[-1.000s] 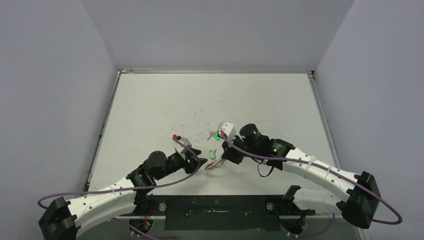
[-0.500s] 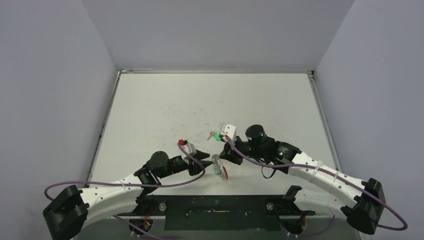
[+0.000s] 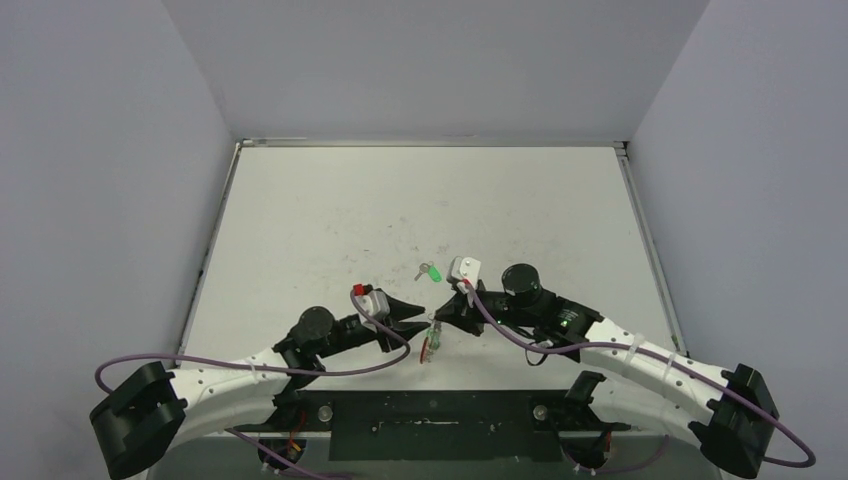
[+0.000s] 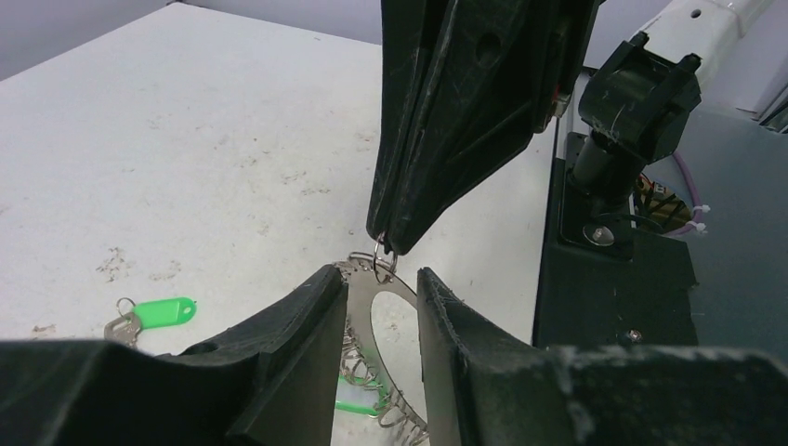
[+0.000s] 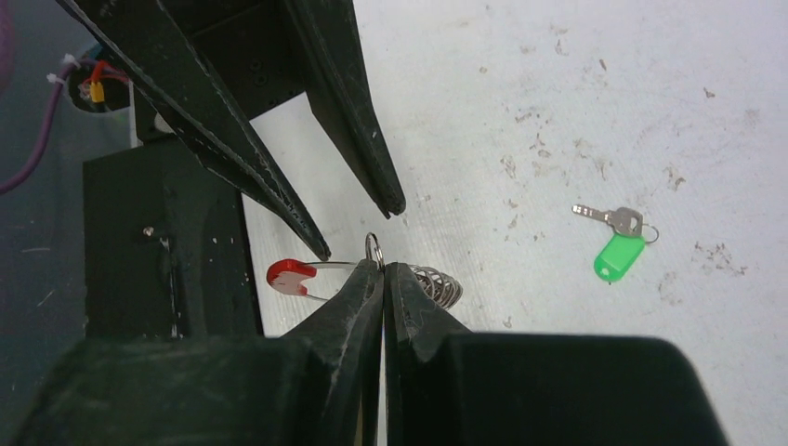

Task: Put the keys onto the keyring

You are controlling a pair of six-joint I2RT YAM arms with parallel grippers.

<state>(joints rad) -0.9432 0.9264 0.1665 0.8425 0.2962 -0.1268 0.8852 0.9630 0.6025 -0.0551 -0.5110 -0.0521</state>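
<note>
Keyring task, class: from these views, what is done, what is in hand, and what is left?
Done: the silvery beaded keyring with a red segment hangs pinched in the shut right gripper. In hand: the open left gripper straddles that loop. Left: a small silver key on a green plastic tag lies apart on the white table, not threaded.

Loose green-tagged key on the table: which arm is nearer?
Right. The right arm lies just right of the key; the left arm is farther, left and toward the bases.
</note>
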